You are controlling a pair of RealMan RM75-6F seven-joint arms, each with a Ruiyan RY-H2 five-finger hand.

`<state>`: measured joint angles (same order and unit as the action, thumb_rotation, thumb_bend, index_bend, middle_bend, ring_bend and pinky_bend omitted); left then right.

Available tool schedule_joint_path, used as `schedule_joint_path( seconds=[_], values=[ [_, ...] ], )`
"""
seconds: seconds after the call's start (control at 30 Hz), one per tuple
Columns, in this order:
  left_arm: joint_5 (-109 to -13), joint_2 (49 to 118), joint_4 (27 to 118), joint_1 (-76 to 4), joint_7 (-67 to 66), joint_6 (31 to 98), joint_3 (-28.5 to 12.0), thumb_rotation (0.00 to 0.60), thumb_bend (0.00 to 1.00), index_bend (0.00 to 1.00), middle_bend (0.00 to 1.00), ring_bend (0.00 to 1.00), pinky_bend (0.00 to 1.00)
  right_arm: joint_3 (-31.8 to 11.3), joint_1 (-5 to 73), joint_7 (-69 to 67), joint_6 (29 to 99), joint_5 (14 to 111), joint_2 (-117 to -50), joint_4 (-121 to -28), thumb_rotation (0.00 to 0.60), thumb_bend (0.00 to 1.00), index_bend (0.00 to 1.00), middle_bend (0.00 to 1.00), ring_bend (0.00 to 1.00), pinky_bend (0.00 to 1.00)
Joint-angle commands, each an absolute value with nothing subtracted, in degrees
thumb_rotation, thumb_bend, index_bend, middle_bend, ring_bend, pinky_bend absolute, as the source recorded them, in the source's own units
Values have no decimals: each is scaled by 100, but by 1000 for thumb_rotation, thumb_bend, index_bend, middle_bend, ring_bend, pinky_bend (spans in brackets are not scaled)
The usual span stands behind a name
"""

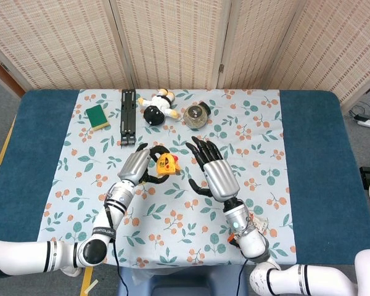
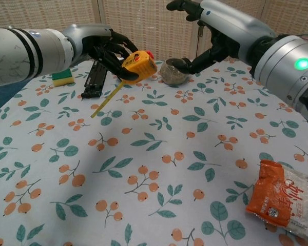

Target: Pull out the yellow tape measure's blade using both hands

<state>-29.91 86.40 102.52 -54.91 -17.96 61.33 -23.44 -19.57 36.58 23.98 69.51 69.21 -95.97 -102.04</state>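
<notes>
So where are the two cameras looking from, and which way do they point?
Head view: up high, looking steeply down on the table; both forearms show, the left hand holding the tape measure, and the right hand.
Chest view: low, facing forward across the table; both arms come in from the sides.
Both show: tape measure, both hands, jar, snack bag.

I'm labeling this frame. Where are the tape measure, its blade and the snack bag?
tape measure (image 2: 138, 65), chest view, on its yellow case.
blade (image 2: 107, 99), chest view, midway along the hanging strip.
snack bag (image 2: 273, 197), chest view, on its orange front.
</notes>
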Motion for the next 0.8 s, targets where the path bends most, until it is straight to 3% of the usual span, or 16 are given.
schedule_joint_path(
  seconds=[0.03, 0.8],
  values=[
    [-2945, 8648, 10267, -5519, -1801, 6154, -2364, 600, 358, 601, 533, 415, 33, -1970, 3717, 2444, 6947, 6853, -9654, -10149, 600, 390, 0, 0, 0, 0],
    [-2788, 8715, 10305, -5651, -1678, 6161, -2424, 600, 358, 596, 533, 415, 42, -2029, 4079, 2498, 7000, 6536, -10010, -9751, 600, 390, 0, 0, 0, 0]
  ],
)
